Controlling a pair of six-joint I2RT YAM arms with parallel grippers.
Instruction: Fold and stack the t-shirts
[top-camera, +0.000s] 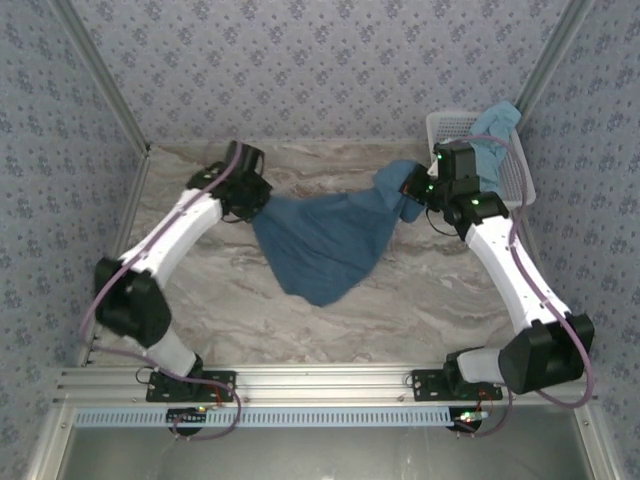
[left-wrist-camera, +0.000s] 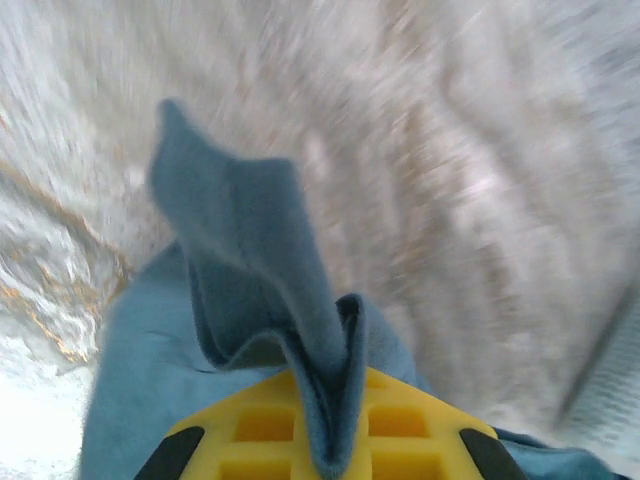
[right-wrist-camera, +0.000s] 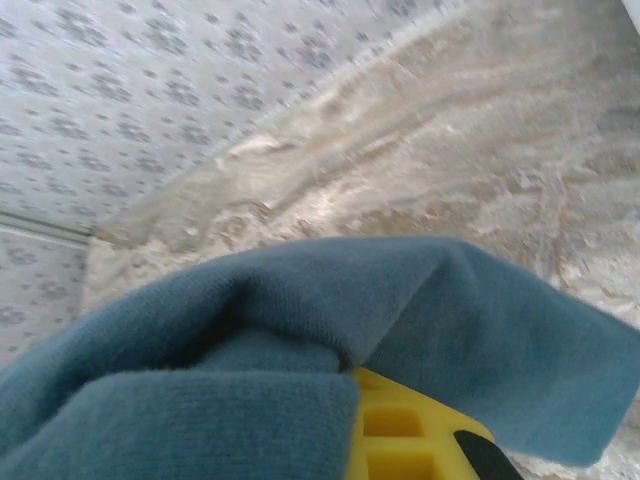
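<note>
my left gripper (left-wrist-camera: 325, 410) is clamped tight on a fold of the teal-blue t-shirt (top-camera: 325, 245). on my left wrist camera the cloth is squeezed between my yellow pads (left-wrist-camera: 260, 425), and a flap of it stands up past the fingertips, a bit blurred. over on the other side, my right gripper (top-camera: 412, 190) is closed on the same shirt. on the right wrist camera the teal fabric bunches over the yellow pad and drapes off to the right. so the shirt is strung between my two grippers, over the middle of the marble-patterned table (top-camera: 400, 310), toward its far half. its long axis runs left to right, the right end sitting a touch farther back than the left. the top edge spans gripper to gripper, and from there the body narrows into a rough triangle whose tip points toward the near edge and my bases. i can't tell whether that tip rests on the table or hangs just above it. near the right gripper the cloth is gathered into thicker folds, while the left end is a tighter pinch. moving outward, the white mesh basket (top-camera: 445, 125) sits in the far right corner, just behind my right wrist. the sky-blue t-shirt (top-camera: 492, 130) is in it, crumpled, with part of it spilling up over the back rim.
</note>
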